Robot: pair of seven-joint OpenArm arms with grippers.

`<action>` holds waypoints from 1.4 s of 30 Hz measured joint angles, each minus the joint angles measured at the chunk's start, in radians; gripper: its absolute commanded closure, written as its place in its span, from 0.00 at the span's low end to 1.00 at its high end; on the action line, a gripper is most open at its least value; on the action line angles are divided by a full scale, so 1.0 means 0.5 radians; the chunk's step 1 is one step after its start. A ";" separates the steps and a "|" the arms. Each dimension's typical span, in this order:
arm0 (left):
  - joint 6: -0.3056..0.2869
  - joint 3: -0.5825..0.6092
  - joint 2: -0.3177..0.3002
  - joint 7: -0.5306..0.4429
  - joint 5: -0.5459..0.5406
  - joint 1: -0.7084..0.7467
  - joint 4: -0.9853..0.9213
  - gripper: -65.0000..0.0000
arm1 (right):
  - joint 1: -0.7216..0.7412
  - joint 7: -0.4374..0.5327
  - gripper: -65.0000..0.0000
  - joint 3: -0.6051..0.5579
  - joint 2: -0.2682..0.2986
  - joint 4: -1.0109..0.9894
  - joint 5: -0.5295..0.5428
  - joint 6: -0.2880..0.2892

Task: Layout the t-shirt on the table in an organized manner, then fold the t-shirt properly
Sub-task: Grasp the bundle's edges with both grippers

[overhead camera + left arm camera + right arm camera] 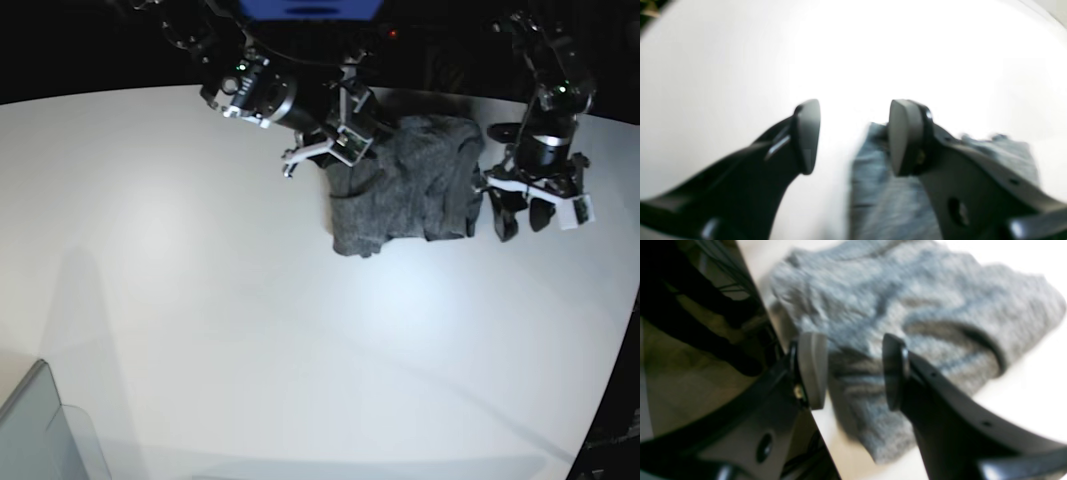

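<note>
**Item: t-shirt, bunched, awaiting layout**

Location: t-shirt lies crumpled at the far edge of the table, between both arms.
Left gripper: jaws apart, empty, beside the shirt's edge.
Right gripper: jaws apart above the cloth, holding nothing.
Handling advice: pinch opposite hems or shoulders, single layer only, then draw outward together toward open tabletop to flatten before folding.
</note>
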 measured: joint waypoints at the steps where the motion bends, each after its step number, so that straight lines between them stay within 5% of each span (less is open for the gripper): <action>1: -0.013 0.046 0.003 0.006 -0.002 -0.030 -0.024 0.50 | -0.018 -0.001 0.57 0.022 0.001 0.000 0.000 -0.001; 17: -0.005 0.246 -0.089 -0.019 -0.002 -0.187 -0.614 0.50 | -0.050 -0.002 0.57 0.117 0.003 -0.003 -0.002 0.000; 38: -0.006 0.378 -0.079 -0.024 -0.014 -0.314 -0.794 0.51 | -0.084 -0.005 0.57 0.117 0.004 -0.004 -0.002 -0.001; 42: -0.005 0.377 -0.083 -0.032 -0.020 -0.343 -0.821 0.64 | -0.083 -0.005 0.57 0.117 0.003 -0.004 -0.002 0.000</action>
